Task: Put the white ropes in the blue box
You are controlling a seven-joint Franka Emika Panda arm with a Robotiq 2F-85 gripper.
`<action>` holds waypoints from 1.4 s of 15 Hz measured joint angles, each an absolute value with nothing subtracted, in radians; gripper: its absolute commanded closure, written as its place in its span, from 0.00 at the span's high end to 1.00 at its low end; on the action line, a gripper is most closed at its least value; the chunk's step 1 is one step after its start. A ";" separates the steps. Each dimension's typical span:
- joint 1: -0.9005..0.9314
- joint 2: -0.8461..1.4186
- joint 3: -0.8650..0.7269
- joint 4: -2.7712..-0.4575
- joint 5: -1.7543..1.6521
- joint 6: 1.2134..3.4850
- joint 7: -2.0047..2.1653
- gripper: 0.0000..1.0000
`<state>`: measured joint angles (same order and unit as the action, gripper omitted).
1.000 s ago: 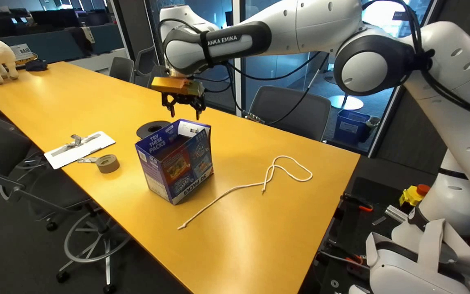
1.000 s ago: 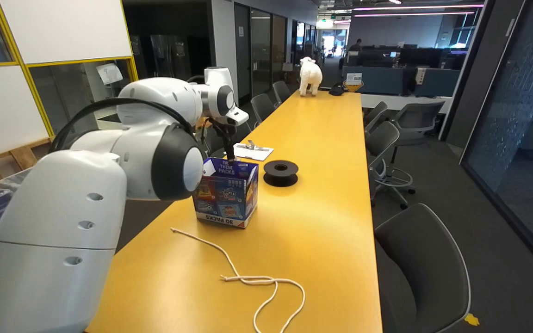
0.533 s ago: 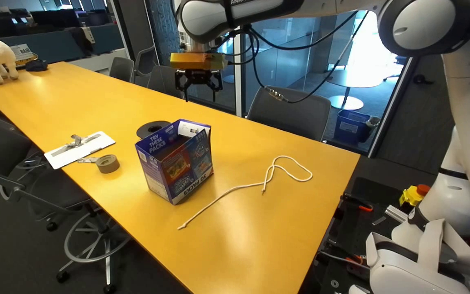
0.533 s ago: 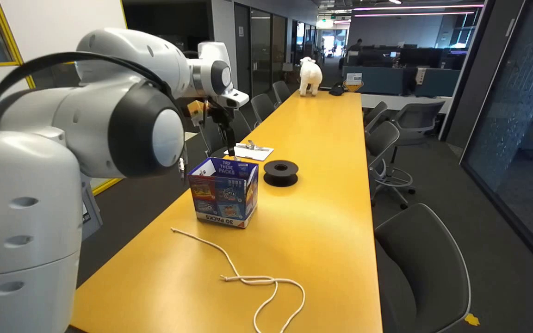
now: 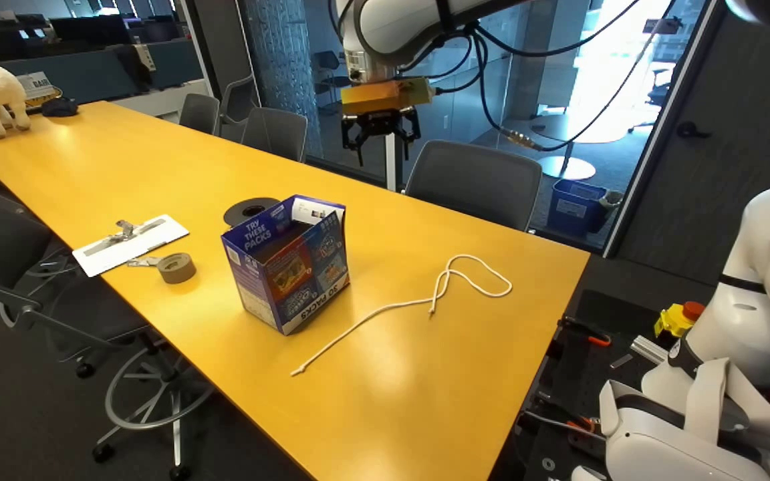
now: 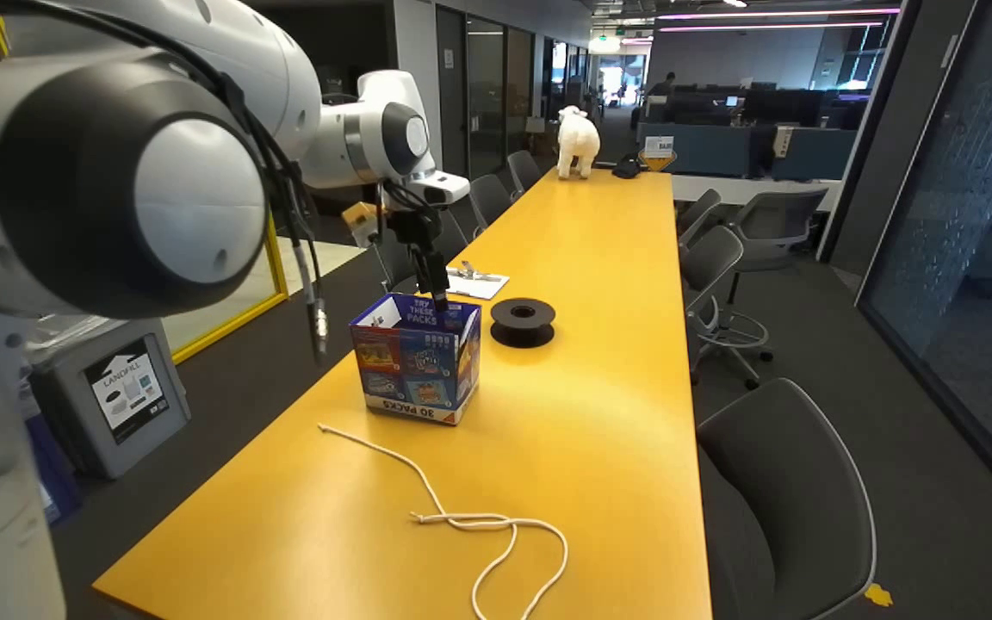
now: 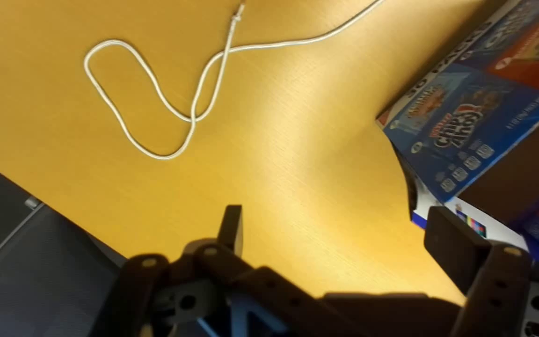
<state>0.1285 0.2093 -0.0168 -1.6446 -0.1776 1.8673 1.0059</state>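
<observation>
One white rope [image 5: 398, 304] lies on the table in both exterior views [image 6: 479, 517], a long strand with a loop at one end. The rope also shows in the wrist view [image 7: 274, 45], up and left of the jaws. The blue box [image 5: 308, 267] stands upright and open-topped beside it, also in an exterior view [image 6: 414, 370] and at the right of the wrist view [image 7: 466, 112]. Its inside is only partly seen; no second rope shows. My gripper [image 5: 383, 159] is open and empty, high above the table near the box; the wrist view shows its fingers wide apart [image 7: 335, 215].
A black spool [image 6: 522, 323] stands close behind the box. A clipboard with white paper [image 5: 131, 244] and a brown tape roll [image 5: 176, 267] lie near the table's edge. Chairs [image 5: 475, 184] line the table [image 5: 392, 414].
My gripper has risen and moved to the right in an exterior view, from just behind the box to off its side. It stays open. The rope and box have not moved.
</observation>
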 measured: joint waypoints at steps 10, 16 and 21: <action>-0.003 0.033 -0.082 -2.228 -0.269 2.222 1.044 1.00; -0.092 0.017 -0.131 -2.460 -0.304 2.412 0.863 1.00; -0.144 0.077 -0.165 -2.557 -0.282 2.604 0.537 1.00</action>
